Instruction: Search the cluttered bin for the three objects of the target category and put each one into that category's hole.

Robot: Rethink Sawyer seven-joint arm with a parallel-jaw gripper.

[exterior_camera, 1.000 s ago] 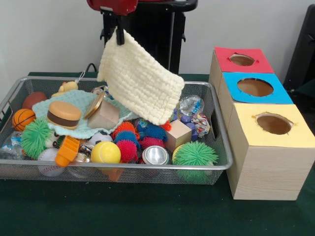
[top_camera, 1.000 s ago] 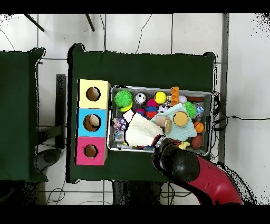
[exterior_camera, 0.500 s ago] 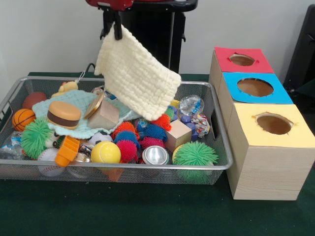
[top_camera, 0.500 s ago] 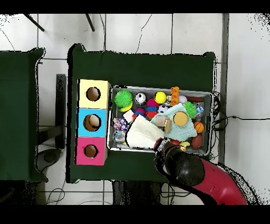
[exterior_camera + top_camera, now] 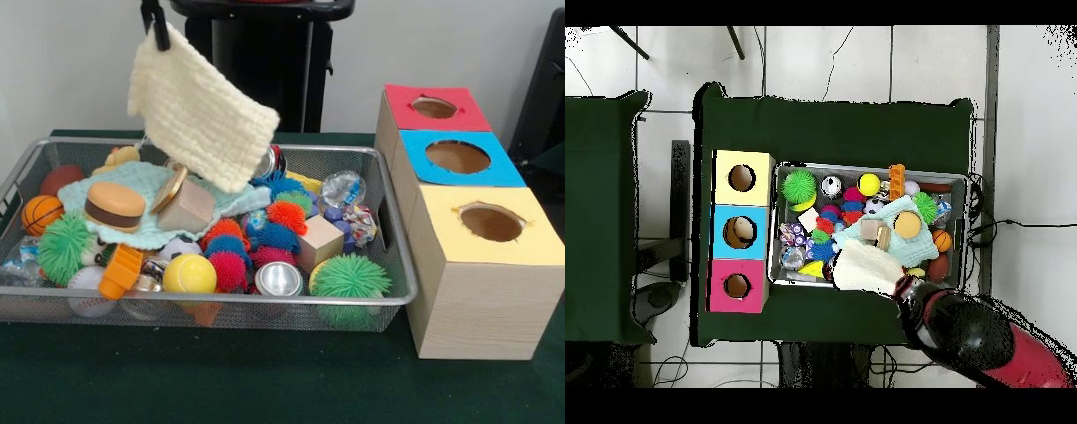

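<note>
**Cloth up in the air**

The gripper (image 5: 157,26) pinches 1 corner of the cream cloth (image 5: 196,110), closed tight on it. The cloth hangs low over the wire bin (image 5: 388,265). 3 boxes with holes (image 5: 459,156) stand beside the bin.

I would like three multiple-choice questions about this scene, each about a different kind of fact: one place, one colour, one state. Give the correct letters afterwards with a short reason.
1. Where is the toy hamburger?
A. on the light green cloth in the wire basket
B. on the yellow box
C. on the green table outside the basket

2. What colour is the top of the middle box?
A. red
B. blue
C. yellow

3. What is the state of the cream knitted cloth?
A. lying flat in the basket
B. pushed into a hole
C. hanging in the air from the gripper

Answers: 1 A, the hamburger sits on that cloth; 2 B, it lies between red and yellow tops; 3 C, the fingers pinch its upper corner.
</note>
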